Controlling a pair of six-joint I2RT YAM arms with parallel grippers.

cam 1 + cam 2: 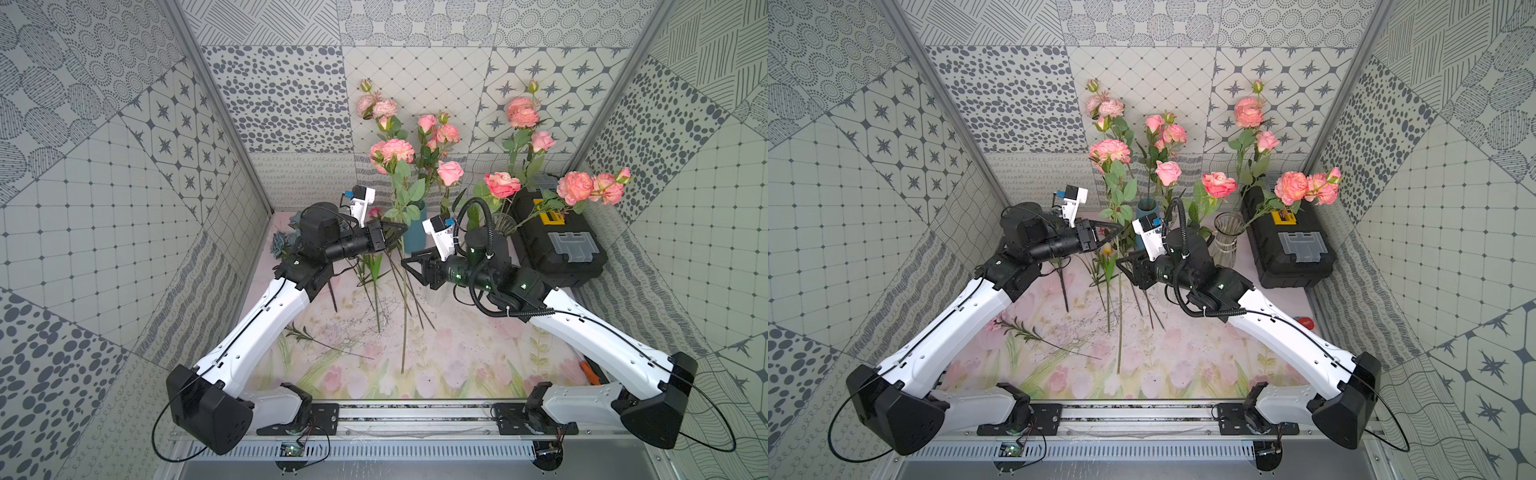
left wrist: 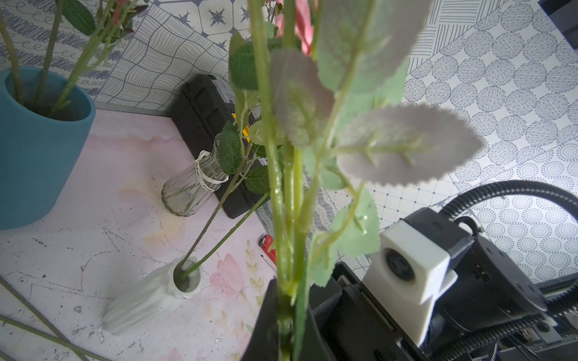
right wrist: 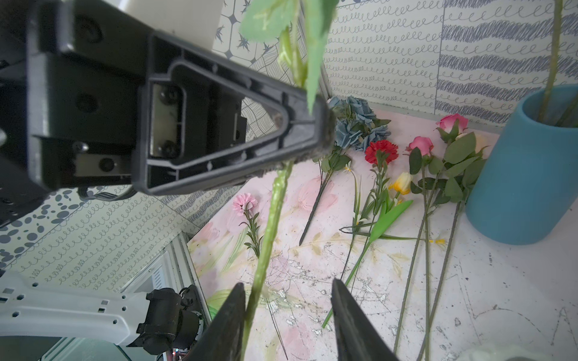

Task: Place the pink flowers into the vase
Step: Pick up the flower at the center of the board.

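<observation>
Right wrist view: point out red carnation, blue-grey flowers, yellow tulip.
red carnation [image 3: 381,151], right wrist view, bloom centre
blue-grey flowers [image 3: 359,109], right wrist view, upper bloom
yellow tulip [image 3: 402,183], right wrist view, bud

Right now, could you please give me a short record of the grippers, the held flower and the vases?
left gripper: shut on a pink flower by its stem
right gripper: open, jaws either side of that stem, lower down
blue vase: upright, pink flowers in it
white vase: two stems in it
table: other flowers lying loose
</observation>
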